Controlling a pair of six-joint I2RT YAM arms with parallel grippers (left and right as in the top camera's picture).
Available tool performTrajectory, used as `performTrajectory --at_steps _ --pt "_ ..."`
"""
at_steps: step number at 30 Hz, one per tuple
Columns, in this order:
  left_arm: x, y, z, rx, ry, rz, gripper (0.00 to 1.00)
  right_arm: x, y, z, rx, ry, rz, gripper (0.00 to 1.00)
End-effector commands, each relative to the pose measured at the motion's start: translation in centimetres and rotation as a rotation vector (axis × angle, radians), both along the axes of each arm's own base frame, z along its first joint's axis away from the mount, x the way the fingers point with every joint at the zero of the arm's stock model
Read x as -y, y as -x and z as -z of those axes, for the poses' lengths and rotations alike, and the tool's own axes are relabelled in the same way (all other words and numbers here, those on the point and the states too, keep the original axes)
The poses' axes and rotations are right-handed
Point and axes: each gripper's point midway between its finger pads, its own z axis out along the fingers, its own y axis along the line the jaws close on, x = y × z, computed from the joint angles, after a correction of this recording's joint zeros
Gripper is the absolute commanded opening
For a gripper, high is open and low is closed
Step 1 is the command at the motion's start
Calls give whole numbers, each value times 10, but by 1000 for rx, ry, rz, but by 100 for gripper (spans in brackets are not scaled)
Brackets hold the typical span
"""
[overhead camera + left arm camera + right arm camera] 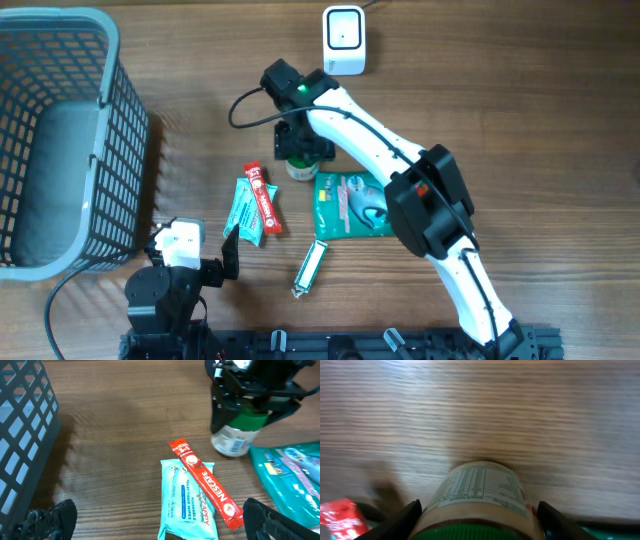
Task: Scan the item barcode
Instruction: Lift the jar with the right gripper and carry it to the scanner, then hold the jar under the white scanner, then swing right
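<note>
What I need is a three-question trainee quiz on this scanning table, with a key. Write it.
1. True or false: the red Nescafe stick lies on top of the teal wipes packet.
2. Which item sits between the right fingers? A) Nescafe stick B) green-capped bottle C) wipes packet
3. Fill in: the left fingers are empty and wide ___.
Key: 1 true; 2 B; 3 open.

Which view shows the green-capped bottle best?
Left wrist: the bottle appears side-on, white body and green cap, between the fingers of the right gripper. Right wrist shows its label close up, but cropped. Overhead, the gripper hides most of it.
</note>
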Motion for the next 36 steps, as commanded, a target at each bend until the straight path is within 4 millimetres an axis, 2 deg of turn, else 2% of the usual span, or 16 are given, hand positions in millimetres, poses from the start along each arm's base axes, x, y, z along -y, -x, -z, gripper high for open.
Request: performTrajectory --at_steps 1,5,7,10,12,15,22,29,31,32,34,36 --pt "-2 -1 3 -4 5 -15 100 15 -6 -49 33 -39 -49 35" --pt "-2 -1 3 -4 5 -16 100 52 5 -100 56 4 -46 35" --pt "-2 -1 3 -4 5 -16 100 69 12 -124 69 16 -56 40" --pt "-2 -1 3 -4 5 -16 100 85 33 -146 19 -8 -130 47" --pt "-2 -1 3 -4 5 -16 100 96 43 -146 -40 -1 -146 46" --pt "-2 -1 3 -4 5 -16 100 87 56 -141 -138 -139 -196 50" --pt "-2 -1 3 -4 5 -16 100 95 69 -123 -246 -181 -185 50" --pt "-2 -1 3 -4 5 -16 100 98 71 -120 -249 -169 -205 43" --pt "-2 -1 3 -4 5 -16 100 101 57 -115 -185 -129 -207 38" --pt "-2 -1 3 -4 5 -16 100 108 32 -110 -81 -61 -164 39" --pt "-2 -1 3 -4 5 -16 100 113 -4 -109 77 10 -134 40" --pt "-2 -1 3 -4 5 -15 100 110 -41 -114 239 29 -119 40"
